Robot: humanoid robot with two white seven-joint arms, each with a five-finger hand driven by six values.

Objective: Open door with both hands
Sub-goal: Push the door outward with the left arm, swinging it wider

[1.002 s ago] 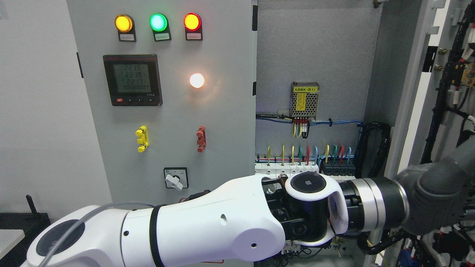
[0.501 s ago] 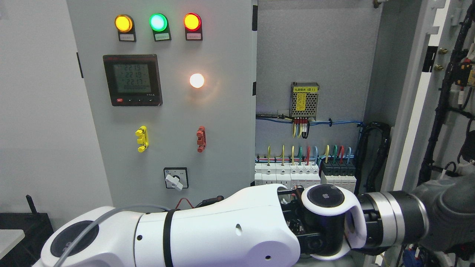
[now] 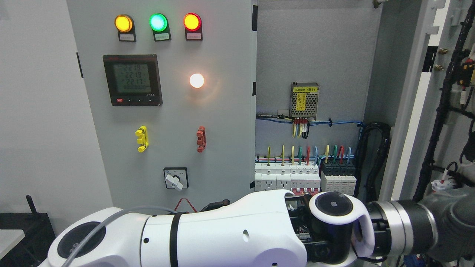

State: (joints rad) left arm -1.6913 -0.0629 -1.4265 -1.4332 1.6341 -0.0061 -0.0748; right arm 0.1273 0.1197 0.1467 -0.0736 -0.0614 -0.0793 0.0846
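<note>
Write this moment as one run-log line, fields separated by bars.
cabinet door: swung open at right | left arm: reaches across low to right | left hand: grip unclear | right arm: not visible

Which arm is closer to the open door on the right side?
Left: the left arm crosses from lower left toward the open door at right. The right arm is not visible.

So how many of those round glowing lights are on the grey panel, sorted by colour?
Amber light: 1
Green light: 1
Red light: 1
White light: 1
Total: 4
</note>
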